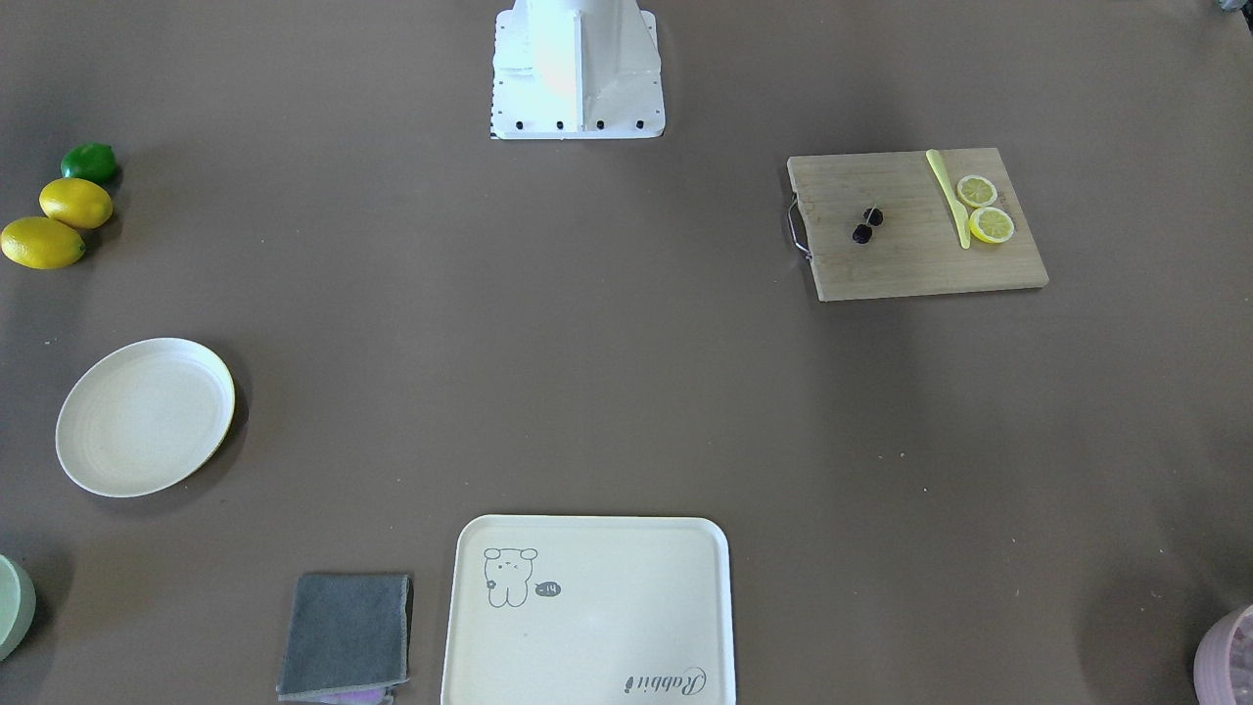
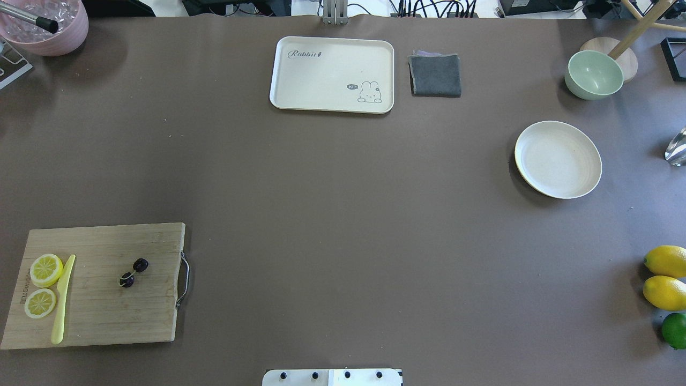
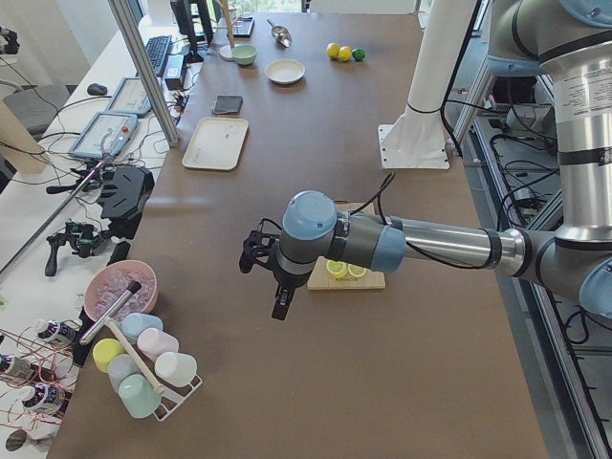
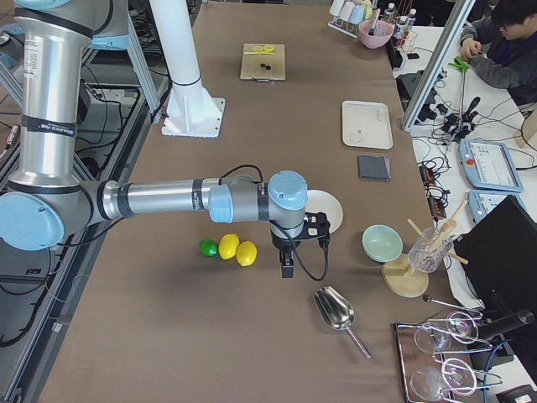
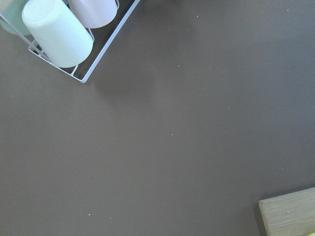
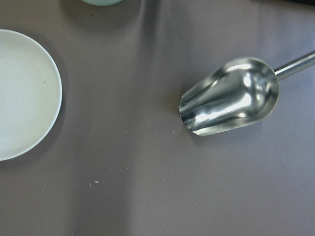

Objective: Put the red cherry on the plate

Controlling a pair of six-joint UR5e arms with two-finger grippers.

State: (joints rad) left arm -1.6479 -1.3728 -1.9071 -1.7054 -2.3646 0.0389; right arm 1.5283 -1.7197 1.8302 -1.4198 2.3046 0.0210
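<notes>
We see the red cherry (image 1: 867,225) on the cutting board (image 1: 915,264), upper right; the plate (image 1: 145,416) sits left, well apart. For the left end effector (image 3: 279,308) and right end effector (image 4: 287,267), we can't tell whether the fingers are apart or together.

cutting board (image 2: 107,316) | tray (image 2: 332,69) | grey cloth (image 2: 435,76) | green bowl (image 2: 594,75) | lime (image 2: 674,330)

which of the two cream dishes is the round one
The plate on the robot's right, near the green bowl. The other is a rectangular tray with a rabbit drawing.
</notes>
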